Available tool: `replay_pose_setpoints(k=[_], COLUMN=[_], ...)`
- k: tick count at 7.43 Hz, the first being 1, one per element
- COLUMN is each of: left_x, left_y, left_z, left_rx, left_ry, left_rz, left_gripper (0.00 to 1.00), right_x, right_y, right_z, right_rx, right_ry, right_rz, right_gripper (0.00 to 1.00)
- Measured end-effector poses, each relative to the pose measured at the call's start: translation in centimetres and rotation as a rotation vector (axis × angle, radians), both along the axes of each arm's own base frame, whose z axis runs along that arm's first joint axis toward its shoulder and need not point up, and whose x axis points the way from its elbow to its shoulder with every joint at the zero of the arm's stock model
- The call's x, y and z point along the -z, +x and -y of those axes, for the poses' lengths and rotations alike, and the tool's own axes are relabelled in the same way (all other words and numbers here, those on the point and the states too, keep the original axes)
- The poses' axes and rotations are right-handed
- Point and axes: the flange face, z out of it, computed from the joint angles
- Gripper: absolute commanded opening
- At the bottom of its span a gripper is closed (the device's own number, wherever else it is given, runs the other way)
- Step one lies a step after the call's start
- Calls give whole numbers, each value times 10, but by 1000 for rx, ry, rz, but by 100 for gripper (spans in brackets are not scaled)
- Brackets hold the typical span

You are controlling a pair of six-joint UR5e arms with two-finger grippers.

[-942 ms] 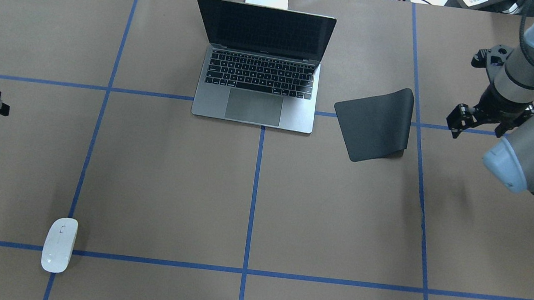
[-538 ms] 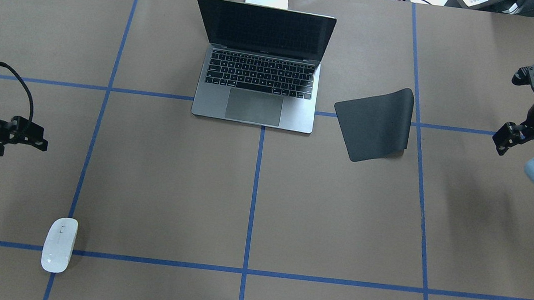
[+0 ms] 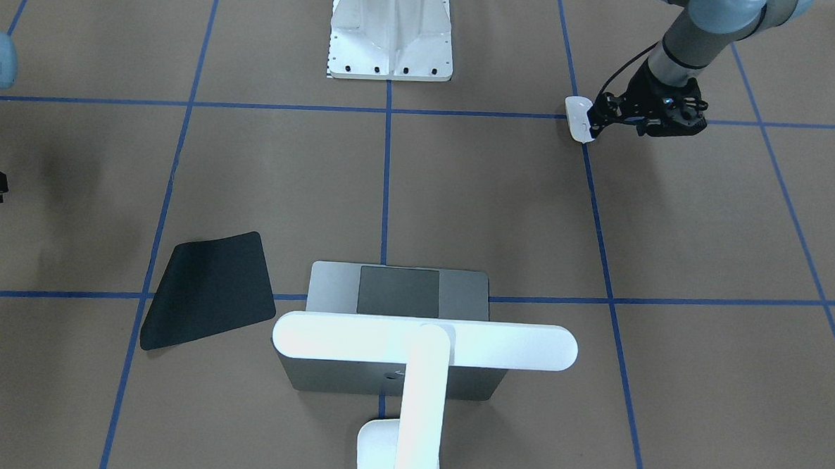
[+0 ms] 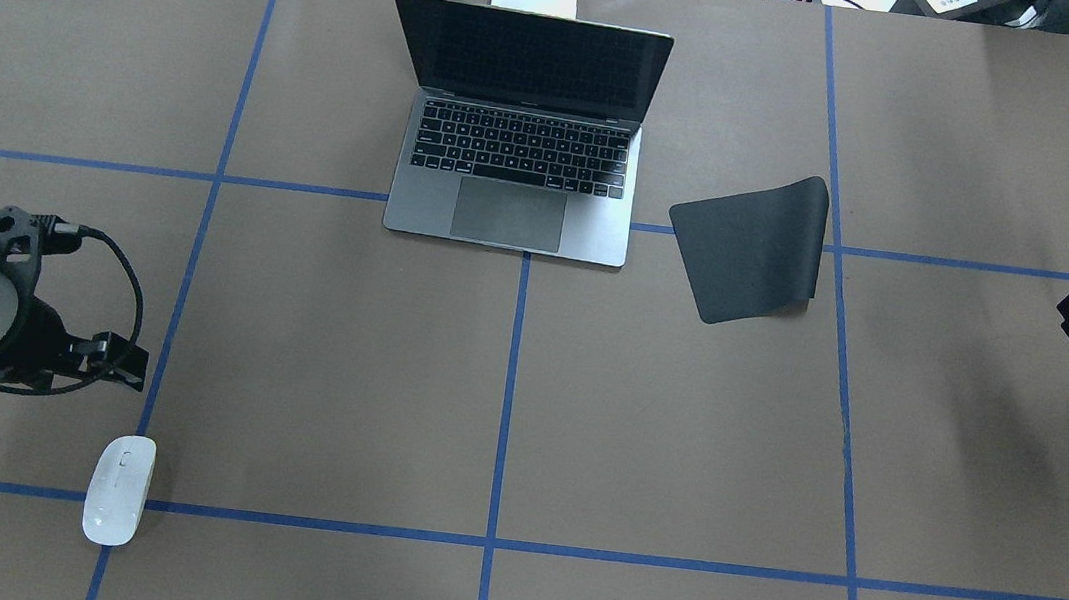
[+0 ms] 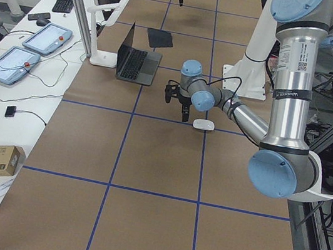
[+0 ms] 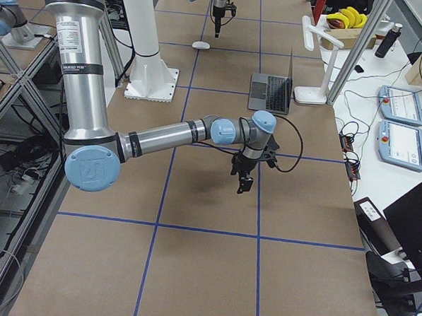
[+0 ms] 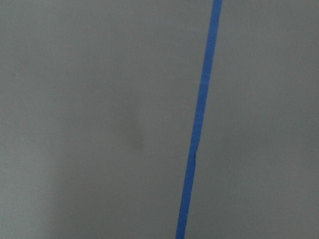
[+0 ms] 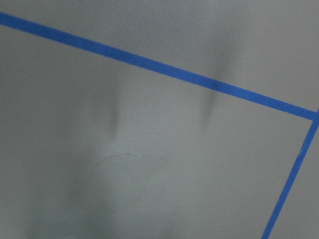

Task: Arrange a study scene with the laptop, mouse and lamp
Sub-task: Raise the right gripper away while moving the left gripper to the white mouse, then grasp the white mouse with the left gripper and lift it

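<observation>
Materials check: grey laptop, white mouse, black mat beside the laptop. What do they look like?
Thin space-grey laptop: likely anodised metal, matte, even sheen on the palm rest. Small white oval mouse: probably glossy plastic, with a bright highlight. Thin black mat: flexible rubber or fabric-faced foam, matte; one edge looks curled.

Overhead view: fixed, high behind the robot, looking forward and down, wide over the worktop [image 4: 335, 368]. Front-facing view: across the worktop, steep down, facing the robot, so left-right is flipped; the lamp [image 3: 423, 342] sits nearest the lens. Both share the laptop [image 4: 521, 153], mat [image 4: 752, 249] and mouse [image 4: 118, 489]. Left-end and right-end views: raised, far back, looking along the worktop from opposite ends; both catch the laptop and lamp. Left wrist view: very close, pointing down, bare worktop and one blue tape line [image 7: 198, 124]. Right wrist view: equally close, down on a tape corner [image 8: 311, 115].
</observation>
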Motion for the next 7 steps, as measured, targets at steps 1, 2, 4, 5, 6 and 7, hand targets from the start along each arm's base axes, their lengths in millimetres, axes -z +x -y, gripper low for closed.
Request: replay_pose_setpoints(k=[1, 2, 4, 5, 6, 7], left_x=[-1, -3, -9, -13, -16, -20], left_y=[18, 33, 55, 63, 67, 68], left_z=[-16, -32, -60, -71, -78, -82], left_rx=[-18, -40, -87, -105, -119, -129], left_ry=[8, 16, 40, 54, 63, 69], left_rz=[17, 30, 58, 71, 79, 87], left_gripper=[99, 99, 99, 99, 99, 99], right_x=[-5, -7, -10, -11, -11, -12], right_y=[4, 6, 8, 8, 8, 8], right_z=[-3, -4, -5, -5, -5, -5], right_rx=[21, 30, 35, 36, 36, 35], right_ry=[6, 9, 8, 8, 7, 7], right_rz=[5, 6, 4, 3, 3, 3], right_gripper=[100, 100, 100, 100, 100, 100])
